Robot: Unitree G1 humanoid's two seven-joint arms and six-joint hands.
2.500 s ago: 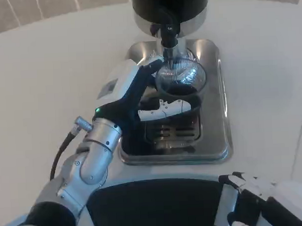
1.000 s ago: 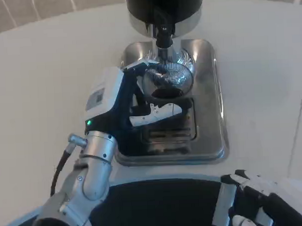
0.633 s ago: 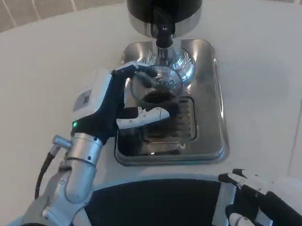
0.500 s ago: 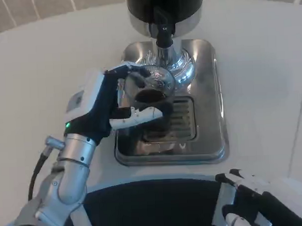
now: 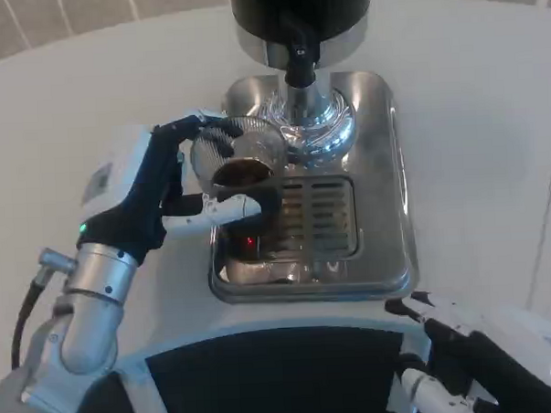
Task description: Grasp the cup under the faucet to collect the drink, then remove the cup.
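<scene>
Our left hand (image 5: 156, 198) is on the left, with its black and white fingers wrapped around the clear ribbed glass cup (image 5: 235, 167). The cup has dark brown drink in it. We hold it over the left edge of the shiny silver drip tray (image 5: 385, 211), to the left of the black faucet spout (image 5: 299, 64) and a bit nearer to us. So the cup is out from under the faucet now. It stands about upright, with its open top facing up.

We think the drink is collected and the job is nearly done. The bare white worktop (image 5: 70, 115) lies to the left of the tray, just on the far side of our left hand. That is where the cup can go. We should keep it upright so the drink does not spill.

In the middle, the tray has a slotted grate (image 5: 317, 218).

On the right, near us, our right hand (image 5: 455, 345) waits low at the worktop's near edge, well apart from the cup. Its fingers are wide open.
</scene>
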